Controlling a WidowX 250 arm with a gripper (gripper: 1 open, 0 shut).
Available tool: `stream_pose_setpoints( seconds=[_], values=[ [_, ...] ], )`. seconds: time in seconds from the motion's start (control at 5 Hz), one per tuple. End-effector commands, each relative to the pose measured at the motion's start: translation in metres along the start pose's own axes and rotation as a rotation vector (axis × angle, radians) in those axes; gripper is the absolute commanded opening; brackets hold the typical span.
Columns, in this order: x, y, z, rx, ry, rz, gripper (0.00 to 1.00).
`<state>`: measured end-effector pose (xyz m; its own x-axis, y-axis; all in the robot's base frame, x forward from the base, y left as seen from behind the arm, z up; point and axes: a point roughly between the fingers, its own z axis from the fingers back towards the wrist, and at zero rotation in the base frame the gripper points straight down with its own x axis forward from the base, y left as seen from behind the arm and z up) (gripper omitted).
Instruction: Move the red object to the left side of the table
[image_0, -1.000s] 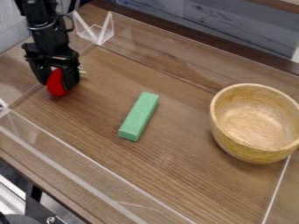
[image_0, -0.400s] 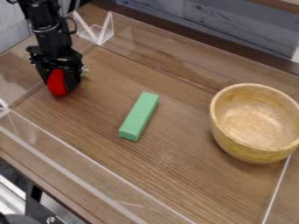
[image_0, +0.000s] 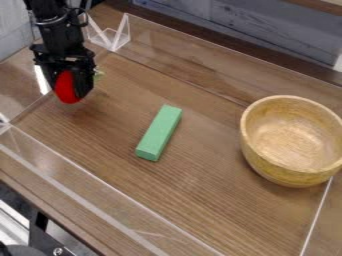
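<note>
Between the hand's (image_0: 67, 84) closed jaws sits the red object (image_0: 68, 86) (held); we lift clear vertically, avoiding contact.

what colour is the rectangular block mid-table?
Green; the block shows clearly in the camera view.

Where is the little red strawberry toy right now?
The red toy sits at the far left of the table in the camera view, between the gripper's fingers, well left of the green block.
</note>
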<state>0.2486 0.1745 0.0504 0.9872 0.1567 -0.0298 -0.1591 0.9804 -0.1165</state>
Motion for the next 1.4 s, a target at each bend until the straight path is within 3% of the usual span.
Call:
stream_pose_setpoints(
  seconds=[0.0, 0.2, 0.6, 0.8, 1.0, 1.2],
  values=[
    [0.006, 0.009, 0.027, 0.020, -0.061, -0.067, 1.00],
    [0.007, 0.008, 0.030, 0.023, -0.058, -0.011, 1.00],
    [0.011, -0.016, 0.057, 0.015, -0.087, -0.003, 1.00],
    [0.026, -0.039, 0.061, 0.006, -0.104, -0.069, 1.00],
    [0.046, -0.084, 0.057, -0.009, -0.116, -0.156, 1.00],
    [0.050, -0.125, 0.062, -0.027, -0.116, -0.228, 1.00]
  ],
)
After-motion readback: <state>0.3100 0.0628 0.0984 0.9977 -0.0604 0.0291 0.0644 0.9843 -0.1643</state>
